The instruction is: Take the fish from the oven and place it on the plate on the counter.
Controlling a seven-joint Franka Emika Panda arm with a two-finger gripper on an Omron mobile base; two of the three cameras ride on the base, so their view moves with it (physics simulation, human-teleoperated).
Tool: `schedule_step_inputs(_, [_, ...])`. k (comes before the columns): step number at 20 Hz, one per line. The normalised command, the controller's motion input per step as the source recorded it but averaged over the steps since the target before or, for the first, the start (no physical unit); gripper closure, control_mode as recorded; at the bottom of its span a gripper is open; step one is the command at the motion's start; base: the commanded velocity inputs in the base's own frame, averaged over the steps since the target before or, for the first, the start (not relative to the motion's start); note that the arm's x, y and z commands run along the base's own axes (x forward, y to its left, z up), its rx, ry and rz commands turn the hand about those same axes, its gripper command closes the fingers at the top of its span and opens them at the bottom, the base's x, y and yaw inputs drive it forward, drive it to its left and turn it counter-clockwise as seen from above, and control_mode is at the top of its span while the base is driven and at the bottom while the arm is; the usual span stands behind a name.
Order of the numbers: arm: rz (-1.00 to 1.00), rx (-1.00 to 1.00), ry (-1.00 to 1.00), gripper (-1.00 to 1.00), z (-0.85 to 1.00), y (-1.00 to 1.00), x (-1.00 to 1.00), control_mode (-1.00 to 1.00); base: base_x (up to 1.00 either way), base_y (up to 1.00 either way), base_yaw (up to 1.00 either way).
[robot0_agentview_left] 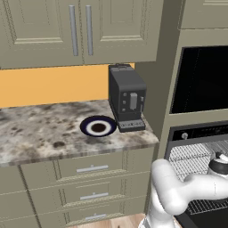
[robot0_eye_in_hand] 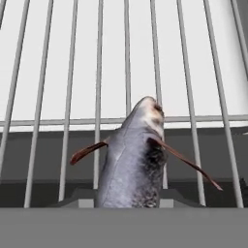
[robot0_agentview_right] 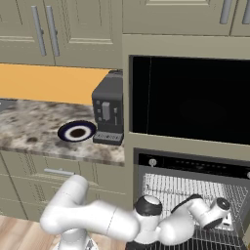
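Note:
The fish [robot0_eye_in_hand: 133, 160], silver-grey with thin reddish fins, lies on the oven's wire rack [robot0_eye_in_hand: 48, 72], its head pointing away from the hand. My gripper [robot0_eye_in_hand: 128, 198] straddles its body, and the dark fingertips [robot0_eye_in_hand: 80, 197] press against both flanks. In the right base view my hand [robot0_agentview_right: 215, 212] reaches into the open oven [robot0_agentview_right: 195, 166] over the rack [robot0_agentview_right: 171, 188]. The oven [robot0_agentview_left: 196, 133] also appears at the right of the left base view. The plate [robot0_agentview_left: 98, 127] [robot0_agentview_right: 76, 132], with its navy rim and brown centre, sits bare on the counter [robot0_agentview_left: 40, 133] [robot0_agentview_right: 29, 132], left of the oven.
A dark coffee machine [robot0_agentview_left: 127, 98] [robot0_agentview_right: 108, 114] stands on the counter between the plate and the oven column. A tall black glass panel [robot0_agentview_right: 190, 97] sits above the oven. Beige drawers [robot0_agentview_left: 89, 171] lie under the counter and wall cabinets [robot0_agentview_left: 80, 31] hang overhead.

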Motion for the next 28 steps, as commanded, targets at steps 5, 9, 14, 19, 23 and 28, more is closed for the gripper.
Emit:
schedule_step_inputs(5, [0.00, 0.00, 0.10, 1.00, -0.18, 0.01, -0.08, -1.00, 0.00, 0.00, 0.00])
schedule_step_inputs(9, [0.00, 0.00, 0.01, 1.00, -0.02, 0.22, -0.42, -1.00, 0.00, 0.00, 0.00])
schedule_step_inputs(14, [0.03, 0.03, -0.19, 1.00, 0.32, 0.52, -0.95, -1.00, 0.00, 0.00, 0.00])
schedule_step_inputs(19, [0.03, 0.00, -0.19, 1.00, 0.75, 0.69, -0.93, -1.00, 0.00, 0.00, 0.00])
schedule_step_inputs(23, [0.00, 0.00, -0.16, 1.00, 0.96, 0.87, -0.62, -1.00, 0.00, 0.00, 0.00])
schedule_step_inputs(28, [0.00, 0.00, -0.11, 1.00, 0.99, 0.89, -0.40, -1.00, 0.00, 0.00, 0.00])
